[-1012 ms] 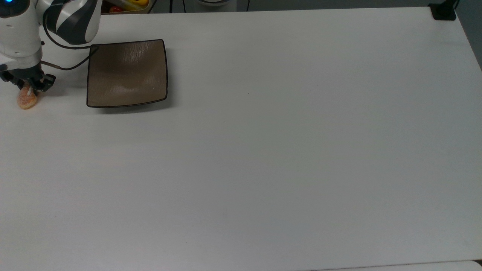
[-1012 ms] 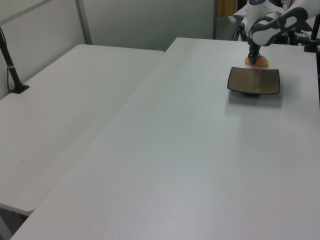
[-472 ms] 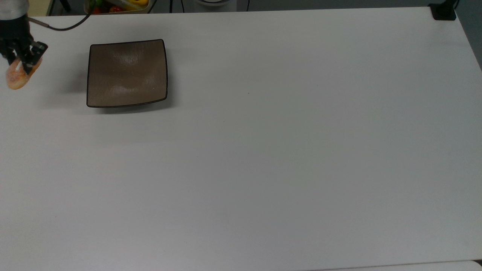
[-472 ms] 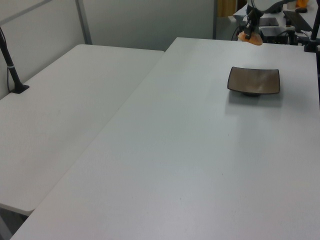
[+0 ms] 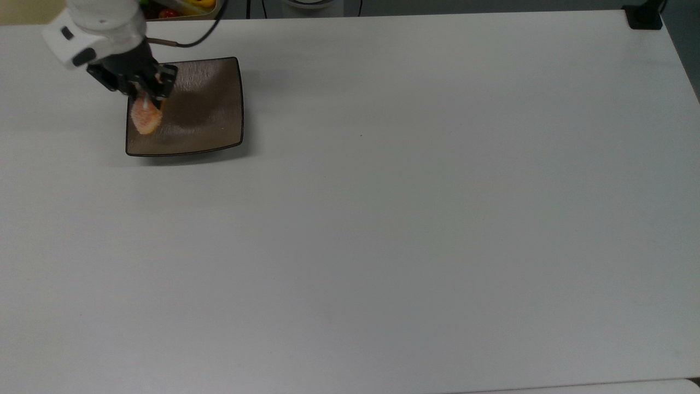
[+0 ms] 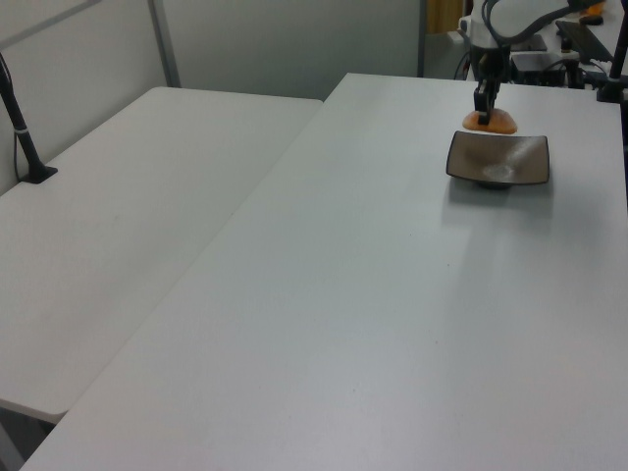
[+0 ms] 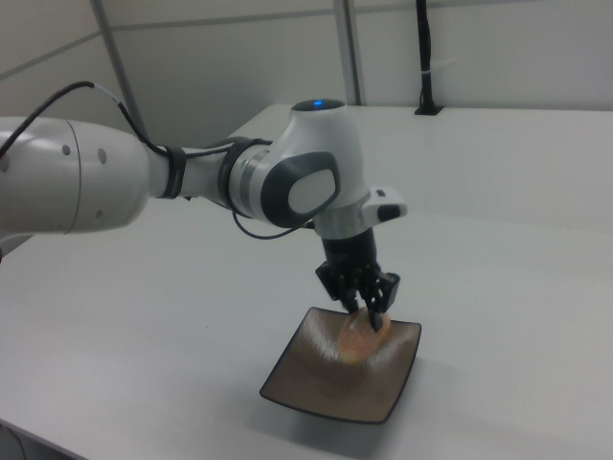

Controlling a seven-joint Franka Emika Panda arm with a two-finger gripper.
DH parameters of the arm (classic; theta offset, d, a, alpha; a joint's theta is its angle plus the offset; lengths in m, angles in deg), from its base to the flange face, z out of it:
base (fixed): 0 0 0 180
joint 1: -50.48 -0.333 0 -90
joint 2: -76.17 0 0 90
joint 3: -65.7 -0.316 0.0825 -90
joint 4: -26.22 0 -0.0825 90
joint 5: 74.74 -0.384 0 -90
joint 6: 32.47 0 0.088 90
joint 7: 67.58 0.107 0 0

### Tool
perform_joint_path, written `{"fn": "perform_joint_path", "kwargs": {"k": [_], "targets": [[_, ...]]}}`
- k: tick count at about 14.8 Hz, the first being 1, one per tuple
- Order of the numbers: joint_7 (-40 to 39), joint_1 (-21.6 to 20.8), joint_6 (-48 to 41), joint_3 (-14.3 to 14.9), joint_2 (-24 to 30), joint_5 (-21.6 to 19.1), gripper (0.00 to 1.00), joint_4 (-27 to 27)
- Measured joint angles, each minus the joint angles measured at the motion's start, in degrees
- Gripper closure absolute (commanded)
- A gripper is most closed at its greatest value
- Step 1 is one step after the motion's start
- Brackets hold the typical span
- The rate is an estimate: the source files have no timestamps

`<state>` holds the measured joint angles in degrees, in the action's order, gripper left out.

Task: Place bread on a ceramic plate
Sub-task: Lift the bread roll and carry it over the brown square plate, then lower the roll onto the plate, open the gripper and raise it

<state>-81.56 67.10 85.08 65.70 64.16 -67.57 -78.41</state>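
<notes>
In the top view's upper left, the gripper [image 5: 146, 97] grasps the bread [image 5: 146, 116] above the ceramic plate [image 5: 208, 115] on the bare white table [image 5: 410, 219]. A tray of colourful items [image 5: 183, 7] sits at the top edge. The right view shows the arm [image 7: 192, 182] reaching over it.

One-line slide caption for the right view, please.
Panda gripper holds the bread above the ceramic plate on the white table.

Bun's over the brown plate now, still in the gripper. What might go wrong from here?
The small orange-pink speckled bun hangs from the gripper, tilted, over the square glossy brown plate near the top view's left rim. Released from here, it may land on the upturned edge and roll onto the white table. It is still held above the plate, so a drop could make it bounce.
</notes>
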Motion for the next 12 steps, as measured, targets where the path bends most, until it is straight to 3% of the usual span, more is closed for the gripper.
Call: {"fn": "perform_joint_path", "kwargs": {"k": [2, 12], "targets": [[3.29, -2.39, 0.00, -0.03, -1.35, -0.03, 0.00, -1.67], [5.66, -2.45, 0.01, 0.11, -1.06, -0.03, 0.00, -0.24]]}}
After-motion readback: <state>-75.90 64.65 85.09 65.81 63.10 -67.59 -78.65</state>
